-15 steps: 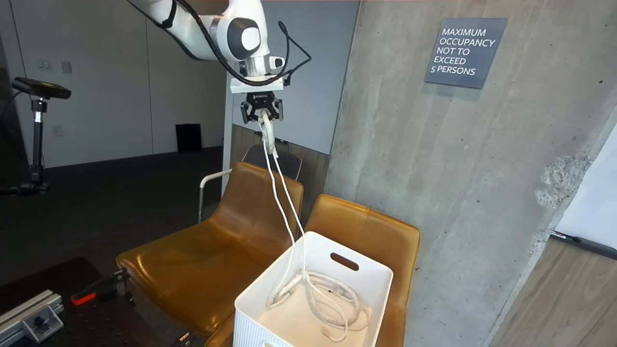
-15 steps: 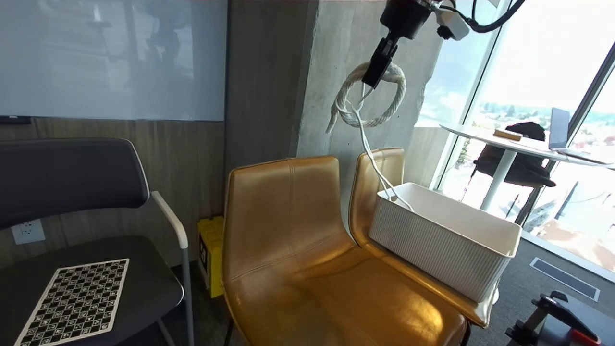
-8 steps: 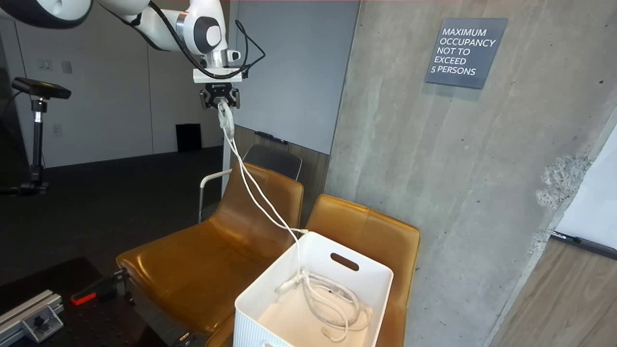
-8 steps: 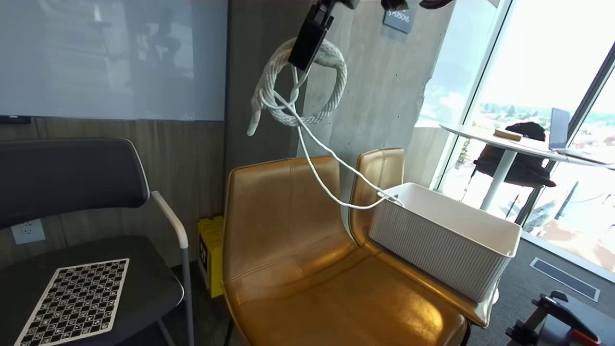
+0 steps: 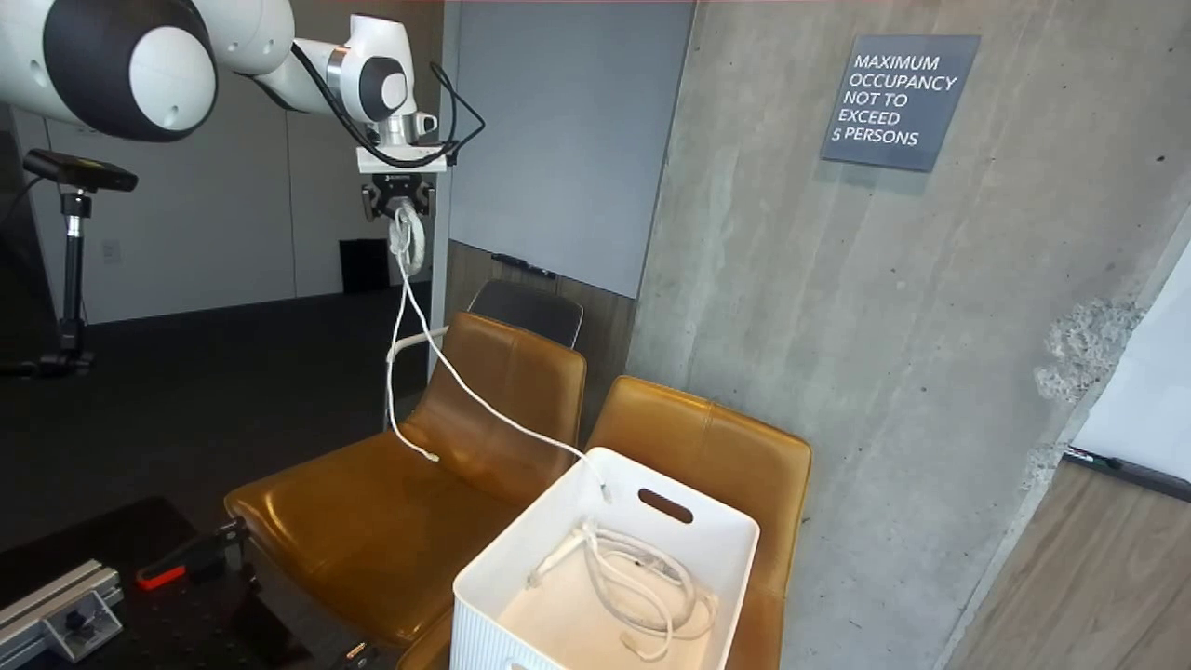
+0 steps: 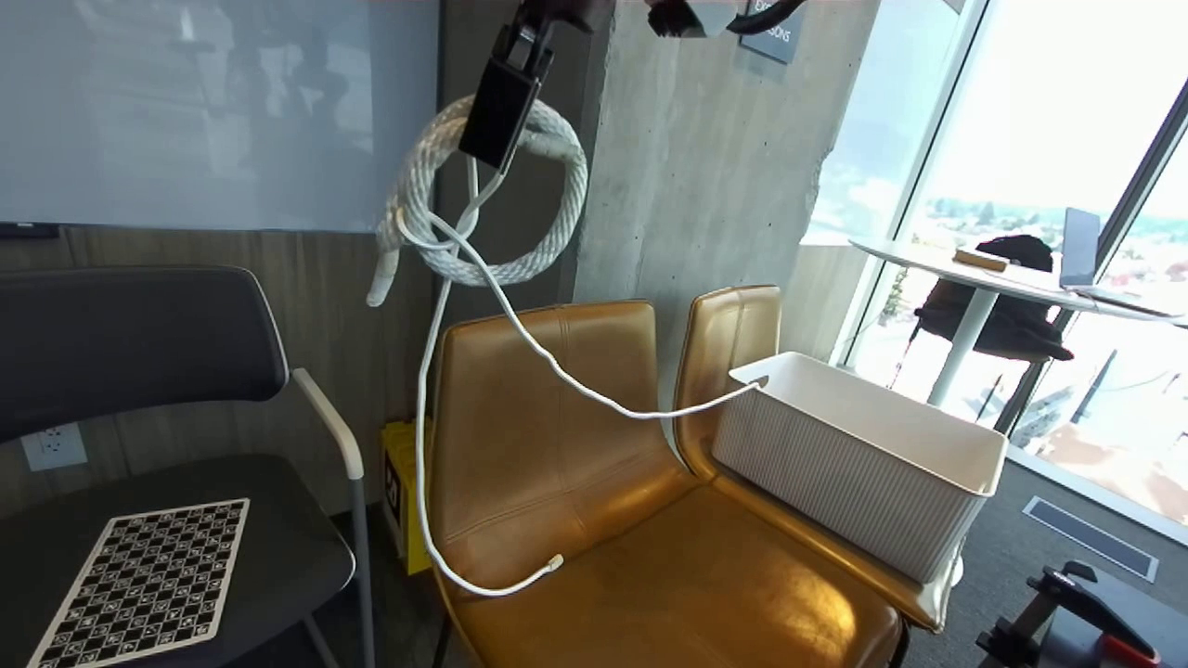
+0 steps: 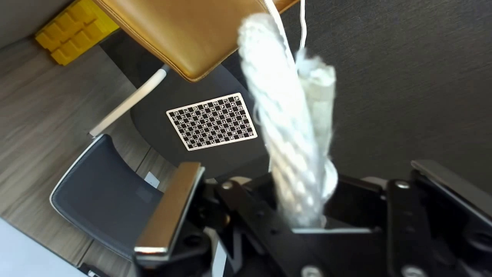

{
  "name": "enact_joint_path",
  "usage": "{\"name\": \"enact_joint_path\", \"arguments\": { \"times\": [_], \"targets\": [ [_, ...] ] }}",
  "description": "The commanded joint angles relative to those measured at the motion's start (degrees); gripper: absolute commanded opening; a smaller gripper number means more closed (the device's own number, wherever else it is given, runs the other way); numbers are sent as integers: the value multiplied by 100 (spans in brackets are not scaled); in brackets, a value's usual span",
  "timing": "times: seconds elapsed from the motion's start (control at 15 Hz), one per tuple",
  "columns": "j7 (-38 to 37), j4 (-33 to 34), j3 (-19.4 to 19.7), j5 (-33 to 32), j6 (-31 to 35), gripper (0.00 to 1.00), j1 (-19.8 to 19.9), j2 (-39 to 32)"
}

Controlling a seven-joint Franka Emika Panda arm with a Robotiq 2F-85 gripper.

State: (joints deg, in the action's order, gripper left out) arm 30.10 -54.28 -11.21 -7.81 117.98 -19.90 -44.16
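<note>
While it hangs in mid-air, a coil of white rope (image 6: 574, 186) is pinched at its twelve o'clock by the gripper (image 6: 484, 153), whose fingers (image 6: 499, 116) are drawn tight on it. The rope's blunt tail sticks out at the ring's eight o'clock. A thin white cord (image 6: 640, 415) crosses the coil and falls in two strands: one runs to the white bin (image 6: 817, 464), between four and five o'clock from the gripper, and over its rim; the other dangles at nearly six o'clock over a tan chair (image 6: 687, 575), and I cannot tell whether its tip touches the seat. The bin, with loops of pale cord (image 5: 687, 586) on its bottom in an exterior view, sits on a second tan chair (image 6: 733, 329). Toward eight o'clock stands a dark grey chair (image 6: 121, 343), a checkered board (image 6: 139, 584) on its seat. Farther out, between three and four o'clock, a white-topped table (image 6: 914, 256) carries a laptop (image 6: 1079, 246). In an exterior view, an occupancy sign (image 5: 900, 102) hangs between two and three o'clock.
</note>
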Motion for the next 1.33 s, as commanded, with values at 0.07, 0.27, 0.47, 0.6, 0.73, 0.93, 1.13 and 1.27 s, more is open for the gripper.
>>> {"name": "enact_joint_path", "arguments": {
  "times": [0.07, 0.27, 0.47, 0.6, 0.73, 0.93, 1.13, 1.27],
  "targets": [
    [251, 899, -50, 31, -417, 0, 41, -458],
    [300, 830, -19, 107, -387, 0, 189, -493],
    [309, 430, 55, 114, -343, 0, 516, -391],
    [270, 49, 150, 68, -279, 0, 766, -291],
    [251, -470, 215, 54, -178, 0, 1019, -190],
    [229, -1220, 261, 51, -71, 0, 1347, -89],
    [239, -1687, 252, 47, -45, 0, 1519, -101],
    [241, -1990, 216, 58, 15, 0, 1576, -84]
  ]
}}
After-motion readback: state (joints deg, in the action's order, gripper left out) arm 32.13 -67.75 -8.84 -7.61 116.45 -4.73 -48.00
